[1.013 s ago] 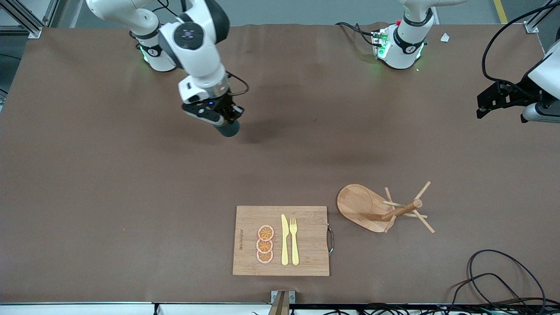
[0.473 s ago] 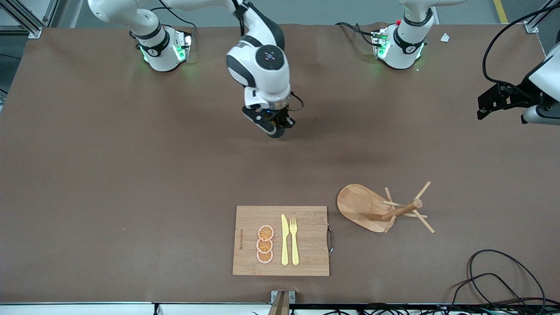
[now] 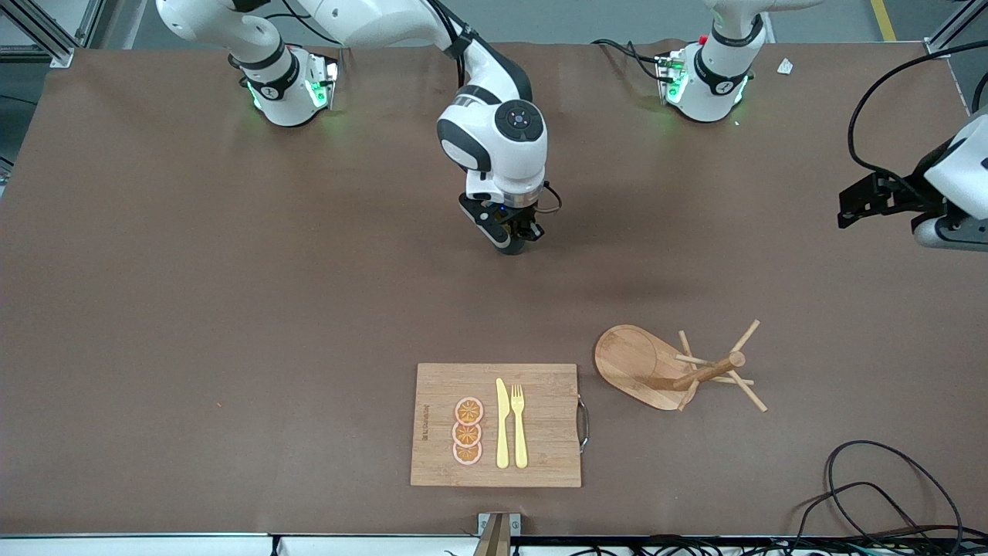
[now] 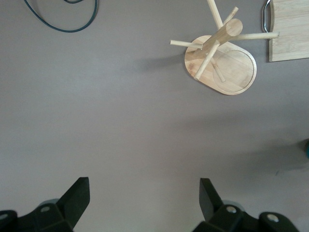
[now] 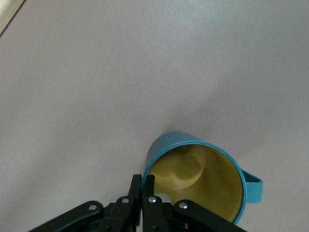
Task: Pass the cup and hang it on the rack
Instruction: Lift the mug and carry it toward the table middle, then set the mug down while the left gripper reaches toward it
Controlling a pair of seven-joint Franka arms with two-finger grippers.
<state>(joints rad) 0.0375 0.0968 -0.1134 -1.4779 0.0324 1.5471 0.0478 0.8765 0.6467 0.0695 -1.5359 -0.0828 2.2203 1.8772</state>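
My right gripper (image 3: 515,238) is shut on the rim of the cup (image 5: 198,180), a teal mug with a mustard-yellow inside and a loop handle. It holds the cup just above the bare middle of the table. In the front view the cup is mostly hidden under the hand. The rack (image 3: 664,369), a light wooden mug tree with an oval base and thin pegs, stands nearer the front camera, toward the left arm's end. It also shows in the left wrist view (image 4: 223,62). My left gripper (image 3: 846,208) is open and empty (image 4: 143,194), high over the left arm's end of the table.
A bamboo cutting board (image 3: 495,425) with orange slices (image 3: 468,431), a yellow knife and a yellow fork (image 3: 519,426) lies beside the rack near the front edge. Black cables (image 3: 888,494) loop at the front corner by the left arm's end.
My right arm has swung the cup from near its own base toward the table's middle and the left arm's end. The left gripper has shifted only slightly.
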